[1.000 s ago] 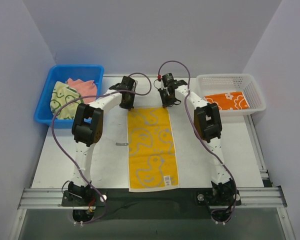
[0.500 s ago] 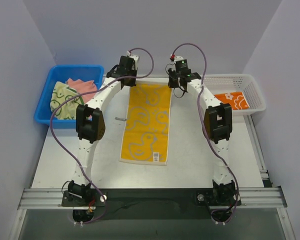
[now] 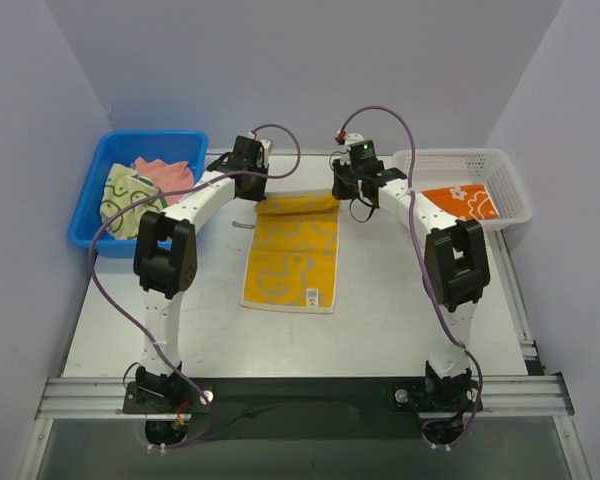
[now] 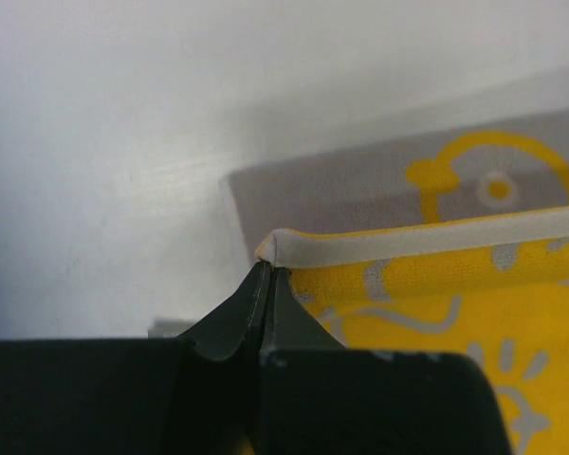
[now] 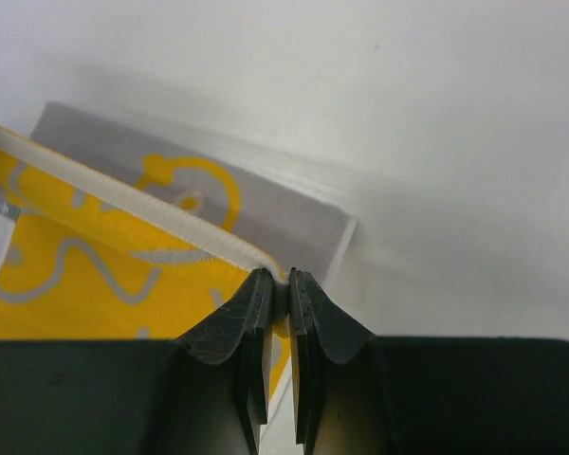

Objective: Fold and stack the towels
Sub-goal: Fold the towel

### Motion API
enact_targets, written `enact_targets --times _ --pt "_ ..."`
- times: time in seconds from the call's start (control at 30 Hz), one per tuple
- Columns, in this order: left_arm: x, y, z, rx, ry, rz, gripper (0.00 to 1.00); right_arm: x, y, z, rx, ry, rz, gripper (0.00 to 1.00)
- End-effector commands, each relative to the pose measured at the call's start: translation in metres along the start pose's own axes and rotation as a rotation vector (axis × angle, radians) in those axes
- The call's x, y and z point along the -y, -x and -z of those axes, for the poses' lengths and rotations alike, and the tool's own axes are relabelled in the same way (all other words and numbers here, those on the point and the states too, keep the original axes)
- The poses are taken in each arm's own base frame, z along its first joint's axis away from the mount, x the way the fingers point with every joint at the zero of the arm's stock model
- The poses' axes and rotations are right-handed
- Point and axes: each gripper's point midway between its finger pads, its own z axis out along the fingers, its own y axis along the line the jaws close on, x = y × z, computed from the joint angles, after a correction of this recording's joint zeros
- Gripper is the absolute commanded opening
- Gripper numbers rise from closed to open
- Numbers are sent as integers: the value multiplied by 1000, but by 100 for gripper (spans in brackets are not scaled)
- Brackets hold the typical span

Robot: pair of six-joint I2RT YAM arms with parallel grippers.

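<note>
Where the task's cloth lies: yellow duck-print terry towel (image 3: 288,262), lengthways in the middle of the white desk (image 3: 410,300), near end flat, far end raised and curling over itself.
Left gripper (image 4: 268,275): jaws clenched on the far-left corner of the white hem, almost no gap between them.
Right gripper (image 5: 277,284): jaws grasping the far-right corner, with a sliver of hem between them.
Why two corners: pinched level, the edge stays straight — so the fold should land square on the near half.
Reverse side: grey backing shows just beyond the held hem, so the far end is turned over.
Blue plastic bin (image 3: 92,205): far left, holding a crumpled pale-green duck-outline towel (image 3: 125,200) and a salmon-pink towel (image 3: 165,172), probably waiting their turn.
White mesh basket (image 3: 512,188): far right, with an orange flowered towel (image 3: 455,202) lying flat inside — likely the stacking place.
Step in hand: first half-fold, by my judgement.
</note>
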Motion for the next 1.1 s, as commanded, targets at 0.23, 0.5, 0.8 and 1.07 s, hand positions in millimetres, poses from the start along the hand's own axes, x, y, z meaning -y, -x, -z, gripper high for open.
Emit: enact_targets --times 0.23,0.5,0.8,1.07 --pt "-13 -37 97 66 -26 128 0 -26 -43 84 6 -85 40 0" --pt "-2 -107 131 -20 -87 251 0 -51 -112 113 -105 -42 -37 0" --pt "25 -234 130 -243 -154 365 0 -67 -206 122 -346 10 -211 0" --pt "31 -269 118 -324 -118 444 0 -63 -259 105 -529 -17 -248 0"
